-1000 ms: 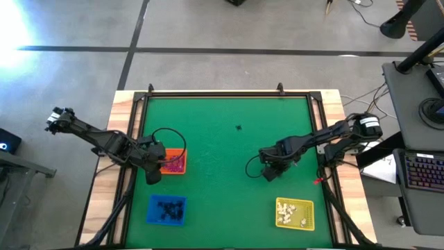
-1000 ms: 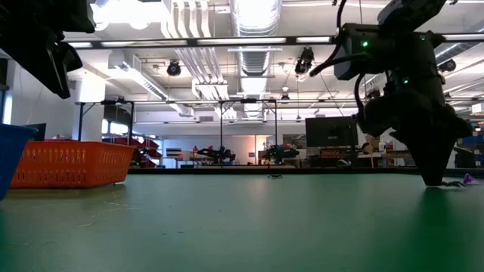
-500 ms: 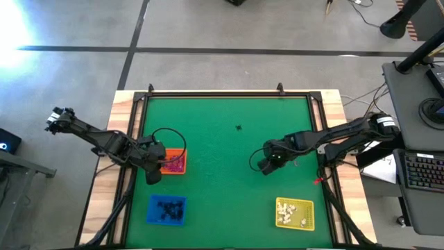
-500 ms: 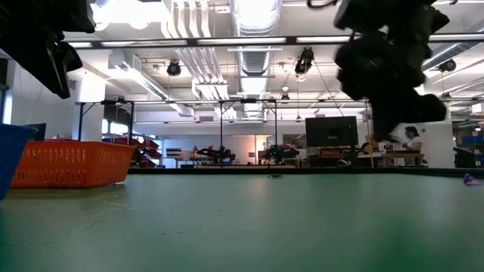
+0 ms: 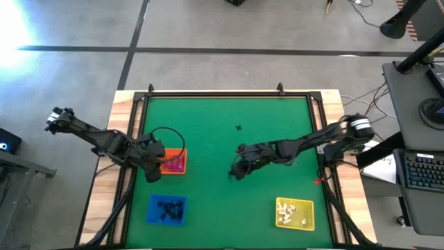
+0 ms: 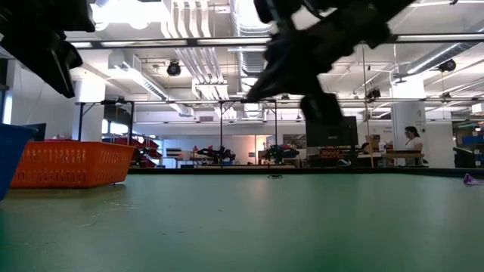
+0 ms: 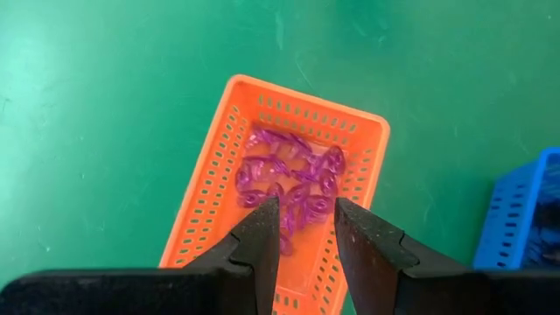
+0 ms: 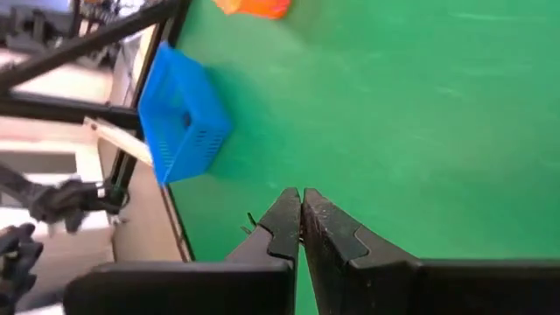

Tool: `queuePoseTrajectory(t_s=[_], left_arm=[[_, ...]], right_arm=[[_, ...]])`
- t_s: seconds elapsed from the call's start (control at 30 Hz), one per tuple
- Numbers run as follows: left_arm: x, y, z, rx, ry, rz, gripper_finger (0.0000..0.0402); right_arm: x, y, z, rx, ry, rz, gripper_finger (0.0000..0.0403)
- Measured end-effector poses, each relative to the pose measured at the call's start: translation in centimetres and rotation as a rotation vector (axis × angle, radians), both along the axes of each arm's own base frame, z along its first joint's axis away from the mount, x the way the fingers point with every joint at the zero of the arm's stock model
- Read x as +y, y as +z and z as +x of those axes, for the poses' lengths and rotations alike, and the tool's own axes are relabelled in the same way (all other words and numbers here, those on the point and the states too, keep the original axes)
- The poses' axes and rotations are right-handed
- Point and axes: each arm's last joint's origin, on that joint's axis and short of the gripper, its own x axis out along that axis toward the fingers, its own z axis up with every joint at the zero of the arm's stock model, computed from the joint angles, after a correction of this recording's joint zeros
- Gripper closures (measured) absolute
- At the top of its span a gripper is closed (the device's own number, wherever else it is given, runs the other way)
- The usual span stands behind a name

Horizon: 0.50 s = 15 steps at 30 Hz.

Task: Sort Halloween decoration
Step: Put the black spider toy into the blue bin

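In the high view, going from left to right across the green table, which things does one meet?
Left gripper → orange rectangular tray of purple trinkets → right gripper → yellow rectangular tray of white trinkets.

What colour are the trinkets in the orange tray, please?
Pinkish-purple trinkets, clearest in the left wrist view.

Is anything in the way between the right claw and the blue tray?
Nothing visible. The right gripper hangs shut above the middle of the mat, and only bare green lies between it and the blue tray. The one loose black trinket lies on the far side, out of that path.
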Motion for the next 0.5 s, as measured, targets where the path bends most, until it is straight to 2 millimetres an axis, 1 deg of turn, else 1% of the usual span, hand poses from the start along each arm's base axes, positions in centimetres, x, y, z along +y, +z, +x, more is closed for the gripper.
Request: queuePoseTrajectory(t_s=[0.13, 0.27, 0.37, 0.47, 0.5], left_arm=[[0.0, 0.0, 0.0, -0.002, 0.002, 0.005, 0.0307], [0.1, 0.0, -0.1, 0.009, -0.017, 0.019, 0.0307], [0.1, 0.0, -0.1, 0.013, -0.032, 0.029, 0.0307], [0.1, 0.0, -0.1, 0.012, -0.036, 0.031, 0.0307], [0.1, 0.0, -0.2, 0.012, -0.036, 0.031, 0.0307]], right_arm=[[1.4, 0.4, 4.0, -0.043, 0.09, -0.033, 0.0394], [2.3, 1.8, 7.7, -0.134, 0.149, -0.072, 0.0394], [2.6, 2.9, 9.9, -0.198, 0.172, -0.098, 0.0394], [3.0, 3.1, 11.8, -0.234, 0.186, -0.118, 0.0394], [3.2, 2.9, 12.4, -0.236, 0.19, -0.12, 0.0394]])
